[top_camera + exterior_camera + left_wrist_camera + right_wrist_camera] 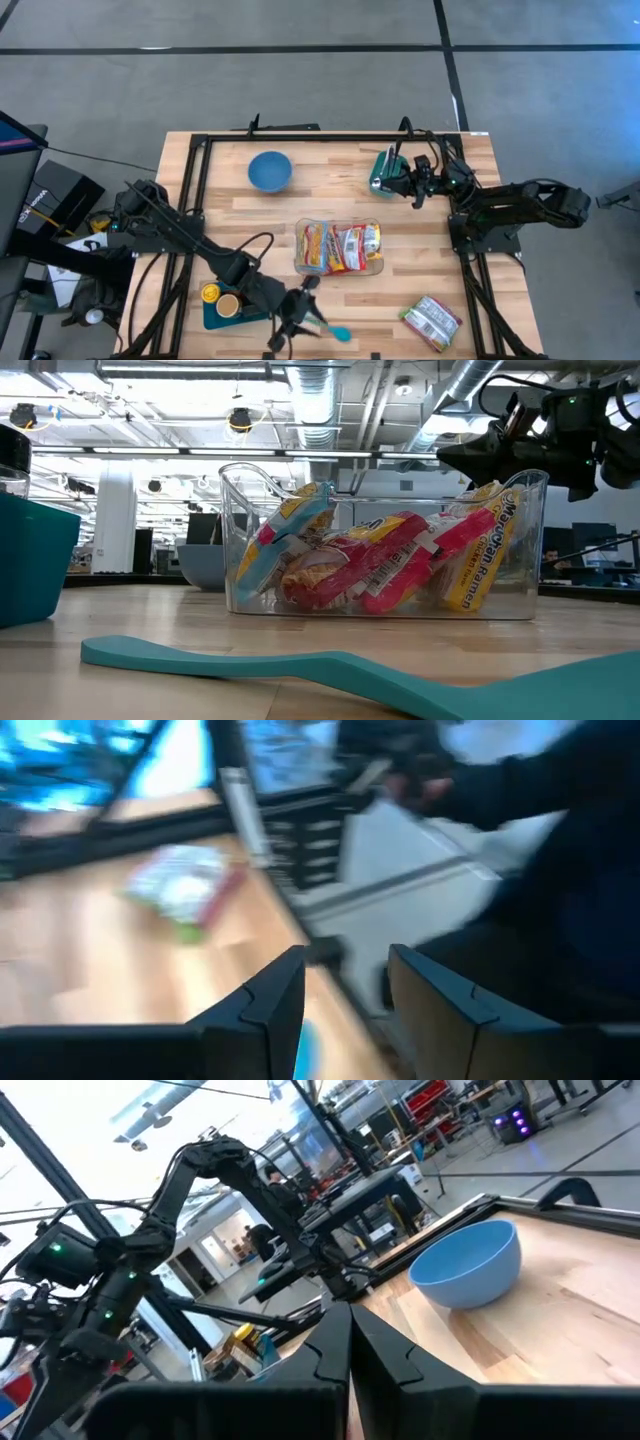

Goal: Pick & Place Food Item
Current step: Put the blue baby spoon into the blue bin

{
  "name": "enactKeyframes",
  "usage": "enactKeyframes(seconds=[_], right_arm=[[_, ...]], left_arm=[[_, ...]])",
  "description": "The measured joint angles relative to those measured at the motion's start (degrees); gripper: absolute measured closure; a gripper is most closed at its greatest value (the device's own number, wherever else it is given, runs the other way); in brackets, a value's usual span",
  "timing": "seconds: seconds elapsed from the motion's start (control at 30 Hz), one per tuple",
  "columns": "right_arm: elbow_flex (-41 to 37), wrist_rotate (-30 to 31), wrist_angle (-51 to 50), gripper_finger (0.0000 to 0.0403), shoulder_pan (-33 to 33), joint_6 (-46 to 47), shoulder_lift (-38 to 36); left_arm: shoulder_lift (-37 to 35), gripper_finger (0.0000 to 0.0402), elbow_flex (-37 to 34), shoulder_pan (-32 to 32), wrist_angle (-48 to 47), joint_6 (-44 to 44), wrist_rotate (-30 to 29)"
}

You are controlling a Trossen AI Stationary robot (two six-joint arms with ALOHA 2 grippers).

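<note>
Several red and yellow ramen packets [338, 247] stand in a clear bin [385, 600] at the table's middle. One green, white and red packet [432, 322] lies flat near the front right corner and shows blurred in the left wrist view [190, 885]. My left gripper [300, 312] hovers open over the front edge, beside a teal spoon [337, 332]. Nothing is between its fingers [345, 965]. My right gripper [402, 185] is shut [348, 1342] at the back right, next to a teal object [382, 170].
A blue bowl [270, 170] sits at the back left of the table. At the front left, a teal tray [222, 308] carries small yellow and orange items. The teal spoon [300, 665] lies flat on the table along the front edge. A black frame rail [330, 138] borders the table.
</note>
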Motion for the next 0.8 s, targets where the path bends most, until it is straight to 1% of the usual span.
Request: enactKeyframes(seconds=[0.07, 0.2, 0.37, 0.47, 0.63, 0.8], right_arm=[[0.00, 0.42, -0.11, 0.0402, 0.00, 0.00, 0.00], [0.00, 1.36, -1.15, 0.0402, 0.00, 0.01, 0.02], [0.02, 1.67, -1.68, 0.0402, 0.00, -0.02, 0.02], [0.00, 1.67, -1.67, 0.0402, 0.00, -0.02, 0.02], [0.01, 1.69, -1.67, 0.0402, 0.00, -0.04, 0.02], [0.02, 1.73, -1.66, 0.0402, 0.00, -0.04, 0.02]], left_arm=[[-0.47, 0.0262, 0.00, 0.00, -0.66, 1.74, -4.41], [-1.56, 0.0262, 0.86, 0.11, -1.13, 4.69, -7.58], [-1.58, 0.0262, 5.18, 0.09, -8.63, 6.88, -9.38], [-1.61, 0.0262, 5.99, 0.10, -12.57, 6.88, -10.62], [-1.08, 0.0262, 6.22, 0.11, -13.63, 6.72, -10.84], [1.64, 0.0262, 7.32, 0.42, -15.51, 6.69, -10.79]])
